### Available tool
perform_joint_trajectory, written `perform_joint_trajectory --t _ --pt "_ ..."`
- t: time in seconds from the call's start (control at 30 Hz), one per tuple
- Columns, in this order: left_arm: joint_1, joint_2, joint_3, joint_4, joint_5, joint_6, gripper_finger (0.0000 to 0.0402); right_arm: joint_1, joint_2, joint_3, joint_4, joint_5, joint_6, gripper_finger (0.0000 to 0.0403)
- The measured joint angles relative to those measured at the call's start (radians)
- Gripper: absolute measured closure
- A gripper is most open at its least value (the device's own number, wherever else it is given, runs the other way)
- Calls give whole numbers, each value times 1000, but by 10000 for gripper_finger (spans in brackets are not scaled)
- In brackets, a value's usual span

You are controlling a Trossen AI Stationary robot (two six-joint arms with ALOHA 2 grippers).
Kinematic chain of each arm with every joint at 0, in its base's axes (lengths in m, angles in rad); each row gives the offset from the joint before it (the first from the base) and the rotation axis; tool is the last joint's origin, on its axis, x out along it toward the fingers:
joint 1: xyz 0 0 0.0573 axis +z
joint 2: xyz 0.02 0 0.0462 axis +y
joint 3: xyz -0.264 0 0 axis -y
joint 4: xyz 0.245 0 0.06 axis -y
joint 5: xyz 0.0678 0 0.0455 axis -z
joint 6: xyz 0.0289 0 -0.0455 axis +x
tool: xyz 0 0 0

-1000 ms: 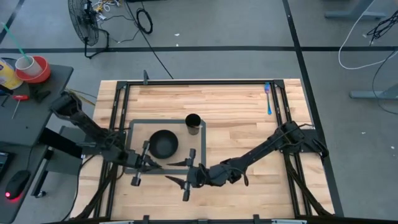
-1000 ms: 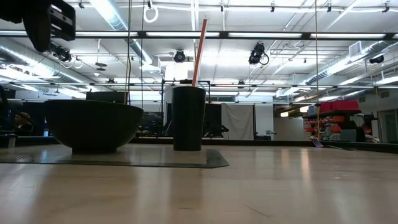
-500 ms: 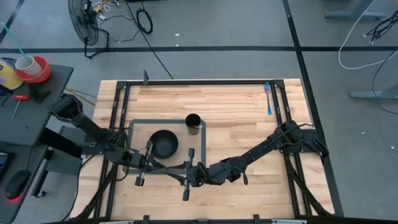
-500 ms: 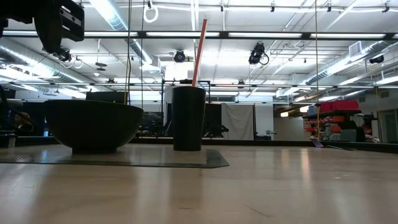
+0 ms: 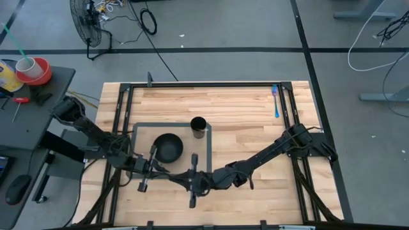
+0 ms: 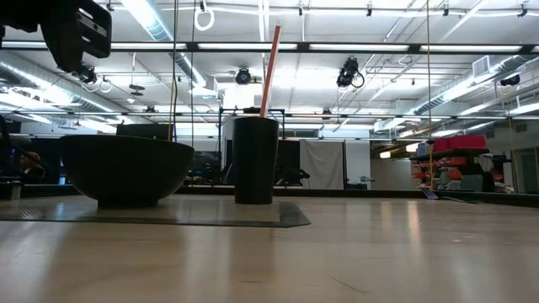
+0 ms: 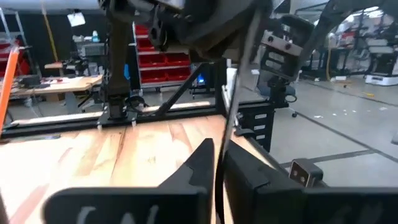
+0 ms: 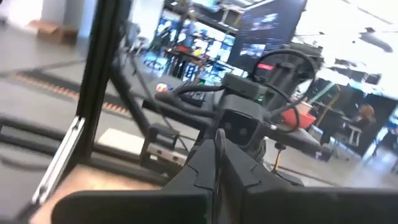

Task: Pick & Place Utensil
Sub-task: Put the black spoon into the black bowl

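A thin dark utensil [image 7: 235, 93] hangs over the table's near middle, spanning the gap between my two grippers. My left gripper [image 5: 167, 174] comes from the left and is shut on one end. My right gripper [image 5: 181, 178] comes from the right and is shut on the other end. A black bowl [image 5: 169, 147] and a black cup [image 5: 199, 126] with an orange straw [image 6: 269, 71] stand on a dark mat [image 5: 142, 131] just beyond them. My left gripper pinches the utensil's near end [image 7: 219, 163] between its two fingers, which lie level and point toward the table's right. The utensil runs on past the fingertips, clear of the table. My right gripper pinches the utensil's other end [image 8: 217, 140] between its shut fingers, level, from the table's right. The fingers hide the contact itself.
A blue utensil [image 5: 275, 102] lies on the table at the far right, by the frame rail. Bare wood stretches between the mat and the right arm. A fan and cables lie on the floor beyond the table's far edge.
My right gripper's fingers, spread wide a second ago, have shut on the utensil's free end, and the wrist has rolled a little. My left gripper has kept its hold and stayed nearly in place.
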Motion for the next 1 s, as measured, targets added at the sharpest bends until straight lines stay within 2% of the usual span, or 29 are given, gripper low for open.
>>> perform_joint_trajectory --t 0.1,0.33,0.57,0.8,0.93,1.0 --pt "0 0 0 -18 -18 -26 333 0 0 0 -26 -15 -50 395" --pt "-22 -16 0 -19 -35 -46 225 1 0 0 -60 -23 -72 394" --pt "-123 -76 0 -24 -159 4 137 13 0 0 -88 -34 -105 394" --pt "-228 -120 0 -23 -355 85 118 35 0 0 -103 -38 -331 394" --pt "-252 -121 0 -23 -391 89 123 3 0 0 -165 -41 -322 394" --pt "-253 -121 0 -23 -391 89 125 -21 0 0 -218 -77 -305 394"
